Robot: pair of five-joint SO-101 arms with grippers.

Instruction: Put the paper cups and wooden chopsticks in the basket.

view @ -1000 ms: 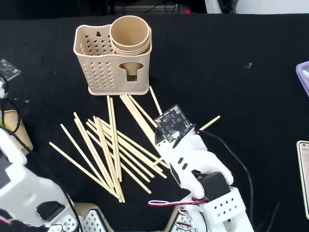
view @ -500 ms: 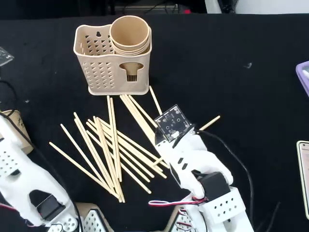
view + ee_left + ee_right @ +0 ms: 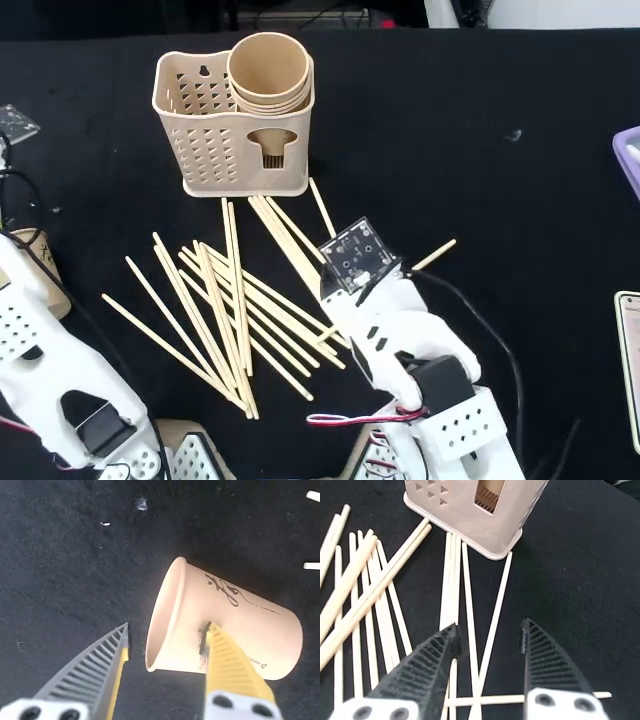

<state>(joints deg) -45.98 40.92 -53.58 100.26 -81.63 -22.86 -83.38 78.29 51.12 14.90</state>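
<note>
Left tool (image 3: 166, 627) held open astride tipped paper cup (image 3: 235, 625) rim, table (image 3: 500, 200) 8 o'clock, likely for pickup; right tool (image 3: 489, 625) held open, empty, over wooden chopsticks (image 3: 452, 580).

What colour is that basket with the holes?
Beige basket, clearest in the high view.

Matt paper cup (image 3: 240, 612), pale bare-wood chopsticks (image 3: 237, 300), smooth plastic basket (image 3: 215, 150) — perforated, matt black cloth (image 3: 480, 180).

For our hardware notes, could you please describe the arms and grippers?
The left arm and right arm are white with black motors. The left gripper has ribbed yellow and grey fingers, the right gripper ribbed black ones. The right arm carries a dark circuit board.
</note>
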